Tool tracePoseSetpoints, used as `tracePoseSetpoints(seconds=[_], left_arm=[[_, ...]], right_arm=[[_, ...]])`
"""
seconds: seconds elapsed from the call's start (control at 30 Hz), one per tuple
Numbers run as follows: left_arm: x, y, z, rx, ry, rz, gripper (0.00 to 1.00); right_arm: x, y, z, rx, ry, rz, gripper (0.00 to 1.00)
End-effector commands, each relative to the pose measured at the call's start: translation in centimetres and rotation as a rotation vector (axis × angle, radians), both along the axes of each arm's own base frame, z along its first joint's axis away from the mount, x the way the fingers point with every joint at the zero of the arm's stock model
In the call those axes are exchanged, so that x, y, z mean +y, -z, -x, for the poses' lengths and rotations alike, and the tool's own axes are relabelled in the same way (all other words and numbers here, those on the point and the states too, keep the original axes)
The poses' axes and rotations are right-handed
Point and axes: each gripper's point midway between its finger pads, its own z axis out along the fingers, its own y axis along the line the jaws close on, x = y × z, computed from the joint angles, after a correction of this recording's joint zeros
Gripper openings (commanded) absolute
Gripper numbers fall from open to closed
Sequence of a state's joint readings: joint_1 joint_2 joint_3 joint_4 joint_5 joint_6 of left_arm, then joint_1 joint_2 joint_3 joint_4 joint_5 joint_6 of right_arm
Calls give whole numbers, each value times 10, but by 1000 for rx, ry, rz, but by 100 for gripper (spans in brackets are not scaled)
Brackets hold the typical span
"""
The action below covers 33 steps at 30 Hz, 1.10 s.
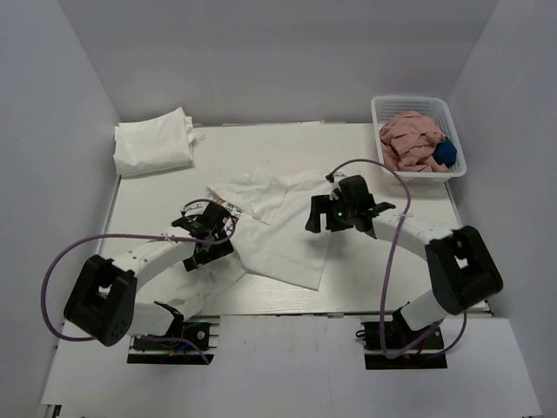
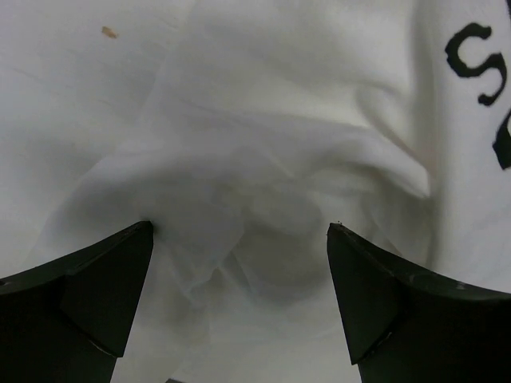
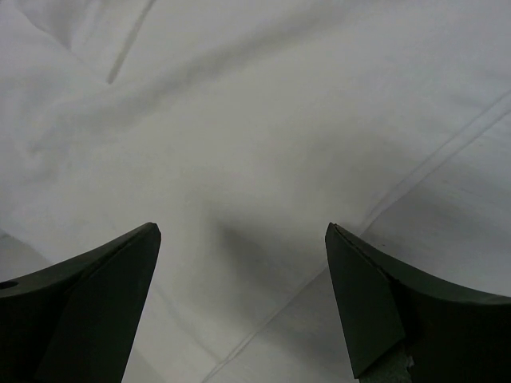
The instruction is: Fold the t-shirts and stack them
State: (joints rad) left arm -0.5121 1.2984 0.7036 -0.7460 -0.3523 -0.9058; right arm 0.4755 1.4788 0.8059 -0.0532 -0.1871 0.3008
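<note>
I am in the middle of folding one white t-shirt point(image 1: 278, 239) that lies loose and rumpled on the table point(image 1: 357, 279), right in front of my two arms. A folded bundle point(image 1: 152, 148) of white cloth sits far back in the left corner, well apart from this one. I think that is where the stack goes, and this shirt is not yet ready to join it. My left pincer point(image 1: 216, 231) hangs over the left edge of the shirt, and my right pincer point(image 1: 318, 218) hangs over its right side. Both are wide open and hold nothing. In the left wrist view I see soft bumpy cloth right under the open fingers point(image 2: 80, 303), with dark lettering point(image 2: 479, 72) off to the right and a tiny orange print point(image 2: 109, 32) up on the left. In the right wrist view the cloth is flatter and smoother. I cannot tell if the tips touch the cloth or hang just above it. Next I think each pincer must go down, pinch an edge of the shirt and carry it over to make a neat fold. The cloth looks thin and floppy, so it may slip or bunch up. A basket point(image 1: 409, 99) with pink cloth point(image 1: 409, 139) stands at the back right, away from the job.
</note>
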Motion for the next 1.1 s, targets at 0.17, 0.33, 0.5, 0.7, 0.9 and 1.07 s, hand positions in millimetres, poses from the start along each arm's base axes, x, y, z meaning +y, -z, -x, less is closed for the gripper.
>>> tracePoseSetpoints(seconds=[0.17, 0.33, 0.5, 0.7, 0.9, 1.07], left_arm=[[-9, 16, -55, -25, -18, -70, 100], [5, 43, -84, 25, -60, -139, 100], [27, 31, -150, -19, -79, -234, 100], [-4, -49, -204, -210, 120, -180, 100], [-89, -89, -148, -261, 412, 203, 100], [-158, -89, -88, -232, 649, 339, 100]], right_arm=[[-6, 6, -34, -22, 112, 101, 90], [-34, -17, -62, -129, 267, 187, 90], [-55, -53, -78, -219, 437, 156, 90], [-76, -75, -85, -260, 545, 122, 90], [-91, -76, -84, -240, 583, 105, 90], [-106, -74, -75, -198, 619, 107, 90]])
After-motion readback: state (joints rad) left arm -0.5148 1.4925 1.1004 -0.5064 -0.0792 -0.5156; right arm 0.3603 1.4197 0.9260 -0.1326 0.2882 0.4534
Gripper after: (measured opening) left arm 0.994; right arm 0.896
